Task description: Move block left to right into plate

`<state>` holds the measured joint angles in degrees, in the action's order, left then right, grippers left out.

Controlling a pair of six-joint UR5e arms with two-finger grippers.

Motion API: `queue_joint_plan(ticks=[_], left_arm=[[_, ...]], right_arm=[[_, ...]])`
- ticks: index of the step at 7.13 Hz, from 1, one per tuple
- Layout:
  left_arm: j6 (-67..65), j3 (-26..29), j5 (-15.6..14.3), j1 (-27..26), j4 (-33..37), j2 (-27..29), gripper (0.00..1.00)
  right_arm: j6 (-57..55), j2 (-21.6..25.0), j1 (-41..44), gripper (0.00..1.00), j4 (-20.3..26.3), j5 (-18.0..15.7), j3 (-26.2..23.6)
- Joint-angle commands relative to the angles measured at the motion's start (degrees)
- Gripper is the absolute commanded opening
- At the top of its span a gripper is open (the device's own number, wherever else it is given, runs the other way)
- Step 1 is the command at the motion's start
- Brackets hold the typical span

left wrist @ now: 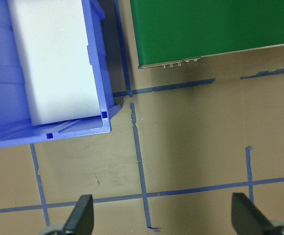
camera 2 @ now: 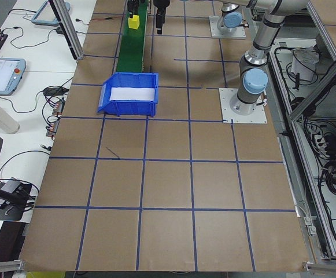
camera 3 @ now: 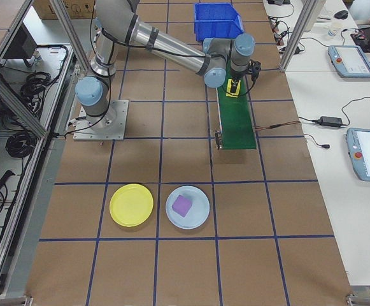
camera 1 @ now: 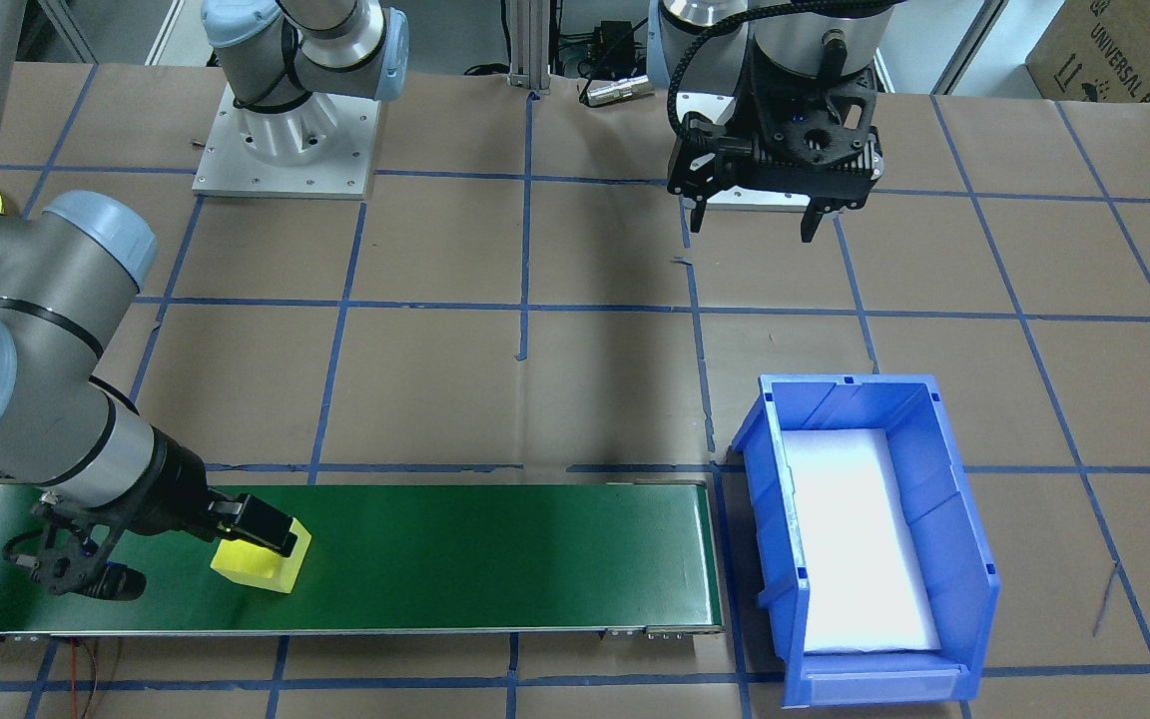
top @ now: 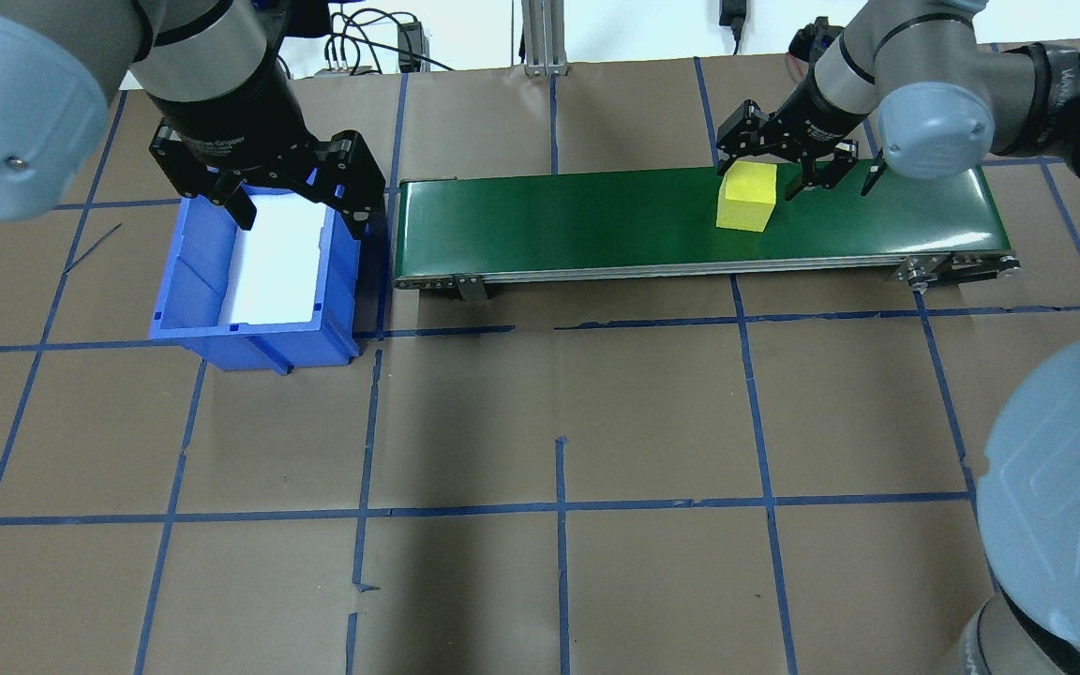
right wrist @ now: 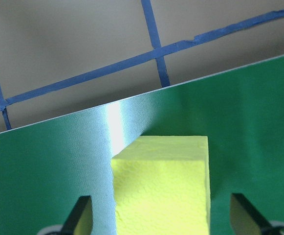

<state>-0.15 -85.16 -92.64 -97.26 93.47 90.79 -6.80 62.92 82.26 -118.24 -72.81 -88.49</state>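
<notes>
A yellow block sits on the green conveyor belt, toward its right end in the overhead view. My right gripper is open and low over the belt, one finger on each side of the block with a gap on both sides. The yellow plate lies empty on the table, far from the belt, and shows fully only in the exterior right view. My left gripper hangs open and empty above the table beside the blue bin.
The blue bin with a white liner stands off the belt's other end. A pale plate holding a purple block lies next to the yellow plate. Brown paper with blue tape lines covers the table.
</notes>
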Motion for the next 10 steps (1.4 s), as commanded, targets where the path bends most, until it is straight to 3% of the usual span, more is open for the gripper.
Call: queue_joint_plan(ticks=[1,2,3,5,7,8,10], left_arm=[[-0.1,-0.1,0.2,0.0,0.0,0.0,1.00],[-0.1,-0.1,0.2,0.0,0.0,0.0,1.00],[-0.1,0.0,0.7,0.0,-0.5,0.1,1.00],[-0.5,0.2,0.7,-0.2,-0.7,0.2,1.00],[-0.5,0.3,0.6,-0.1,-0.7,0.2,1.00],[-1.0,0.3,0.7,-0.2,-1.6,0.7,1.00],[-1.8,0.3,1.4,-0.2,-2.1,0.7,1.00]], right_arm=[[2.5,-2.9,0.0,0.71,-2.8,-0.8,-0.1],[6.2,-3.0,-0.1,0.54,-2.8,-1.5,-0.1],[7.9,-2.1,-0.2,0.42,-2.7,-3.6,0.2],[17.6,4.3,-0.2,0.40,-1.3,-12.5,-0.5],[27.0,10.2,-5.1,0.41,3.8,-18.4,-3.0],[33.9,14.2,-10.0,0.41,4.9,-18.5,-5.8],[49.4,16.0,-25.8,0.41,5.8,-18.4,-9.1]])
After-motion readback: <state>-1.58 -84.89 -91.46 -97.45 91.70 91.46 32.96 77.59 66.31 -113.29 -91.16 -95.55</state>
